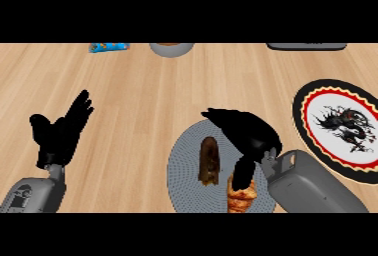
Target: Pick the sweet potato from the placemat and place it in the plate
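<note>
Head view, sweet potato point(210, 161) on placemat point(184, 172), plate point(325, 107) nearby

counter point(162, 90): light wood, visible grain, matt | placemat point(184, 167): grey, fine woven-looking ribbing, matt | sweet potato point(210, 160): brown skin, rough, dull | pastry point(241, 198): golden, flaky crust | plate point(301, 107): smooth, printed pattern, ceramic-looking | left hand point(63, 131), right hand point(247, 129): black, matt | right forearm point(314, 186): grey, smooth, plastic-like shell

Sweet potato point(210, 161) on the grey placemat point(184, 172), right hand point(251, 132) just beside it, dragon-patterned plate point(304, 107) at right
</note>
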Action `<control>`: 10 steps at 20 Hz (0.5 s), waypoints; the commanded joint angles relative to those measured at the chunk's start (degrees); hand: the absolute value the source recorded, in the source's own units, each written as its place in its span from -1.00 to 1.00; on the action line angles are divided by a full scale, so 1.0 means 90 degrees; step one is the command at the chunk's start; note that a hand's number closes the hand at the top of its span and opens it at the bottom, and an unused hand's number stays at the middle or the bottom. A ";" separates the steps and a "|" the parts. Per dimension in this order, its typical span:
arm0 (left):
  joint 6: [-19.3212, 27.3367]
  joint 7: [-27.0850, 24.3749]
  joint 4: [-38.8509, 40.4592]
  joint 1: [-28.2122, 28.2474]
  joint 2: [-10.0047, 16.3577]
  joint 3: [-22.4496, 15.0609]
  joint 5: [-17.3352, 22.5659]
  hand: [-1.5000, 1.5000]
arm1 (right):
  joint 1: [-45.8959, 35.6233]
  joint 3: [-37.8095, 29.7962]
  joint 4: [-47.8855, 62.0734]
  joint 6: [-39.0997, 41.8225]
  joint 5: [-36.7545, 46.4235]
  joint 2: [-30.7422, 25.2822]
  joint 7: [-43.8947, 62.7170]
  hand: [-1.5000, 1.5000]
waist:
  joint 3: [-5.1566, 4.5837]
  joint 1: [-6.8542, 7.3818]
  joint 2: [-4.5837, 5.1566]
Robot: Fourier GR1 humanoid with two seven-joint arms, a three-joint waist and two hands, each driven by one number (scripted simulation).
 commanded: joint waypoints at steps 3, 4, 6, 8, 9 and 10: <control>-0.0026 0.0263 -0.0506 0.0196 -0.0046 -0.0023 -0.0058 0.00 | -0.0277 0.0304 0.0326 0.0651 0.0583 0.0292 0.0599 -1.00 | 0.0004 0.0044 -0.0006; -0.0099 0.0187 0.0198 -0.0408 -0.0039 0.0174 -0.0032 0.00 | -0.0463 0.0345 0.0361 0.0901 0.0548 0.0500 0.0798 -1.00 | 0.0001 -0.0008 0.0009; 0.0043 0.0056 -0.0281 0.0178 -0.0221 -0.0040 -0.0212 0.00 | -0.0461 0.0315 0.0563 0.1104 0.0693 0.0512 0.0828 -1.00 | 0.0003 0.0023 0.0002; 0.0021 0.0138 0.0149 -0.0265 -0.0197 0.0149 -0.0236 0.00 | -0.0295 0.0405 0.0659 0.1185 0.0885 0.0765 0.0934 -1.00 | 0.0003 -0.0009 0.0007; -0.0198 -0.0343 0.0040 0.0334 -0.0167 0.0120 -0.0176 0.00 | 0.0011 0.0632 0.0530 0.1121 0.1051 0.0560 0.0863 -1.00 | 0.0002 0.0004 0.0002; -0.0143 0.0195 -0.0518 0.0323 -0.0043 0.0122 -0.0175 0.00 | -0.0294 0.0495 0.0672 0.1391 0.0956 0.1028 0.1300 -1.00 | 0.0004 0.0030 -0.0005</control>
